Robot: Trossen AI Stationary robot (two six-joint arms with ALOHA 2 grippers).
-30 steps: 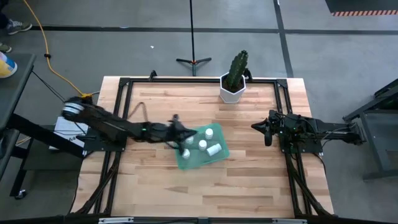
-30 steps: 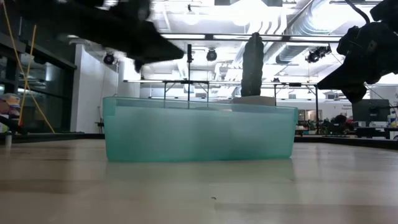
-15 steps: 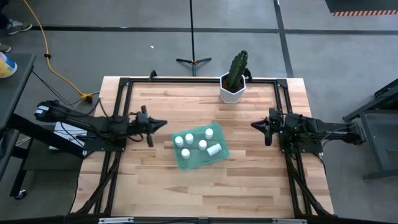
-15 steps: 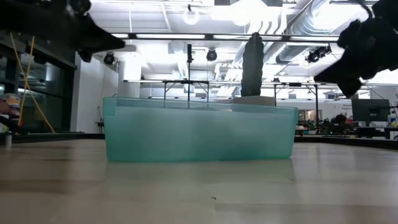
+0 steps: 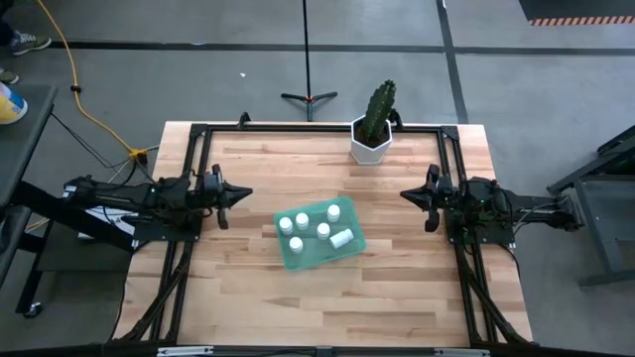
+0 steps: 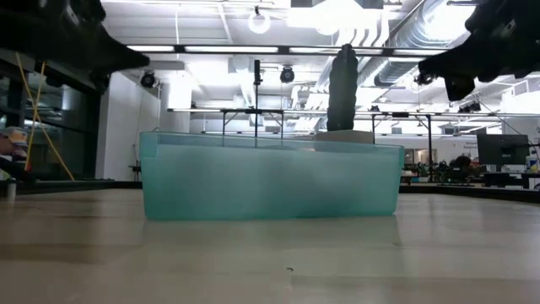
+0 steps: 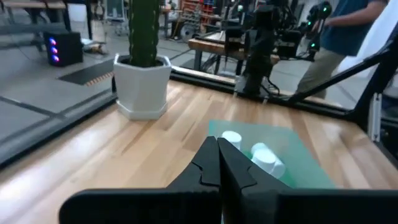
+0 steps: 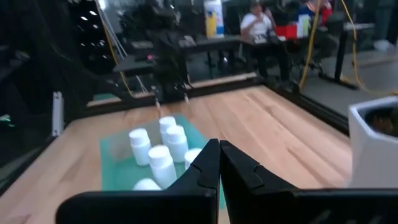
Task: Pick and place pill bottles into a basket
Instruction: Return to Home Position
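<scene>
The teal-green basket [image 5: 317, 249] lies on the middle of the table; in the low view its wall [image 6: 270, 179] hides what is inside. Several white pill bottles [image 5: 322, 231] are in it, most upright, one [image 5: 341, 238] on its side. They also show in the left wrist view [image 7: 231, 139] and the right wrist view [image 8: 163, 163]. My left gripper [image 5: 246, 194] is shut and empty above the table's left side, well left of the basket. My right gripper [image 5: 405, 196] is shut and empty at the table's right side.
A white hexagonal pot with a cactus [image 5: 374, 139] stands at the table's far edge, right of centre. Black frame rails [image 5: 189, 178] run along the table's sides. People show in the room beyond the table [image 8: 258, 25].
My left gripper has drawn back from over the basket toward the table's left edge, and its arm has folded back. The pill bottles stay in the basket. In the low view my right gripper has risen a little.
</scene>
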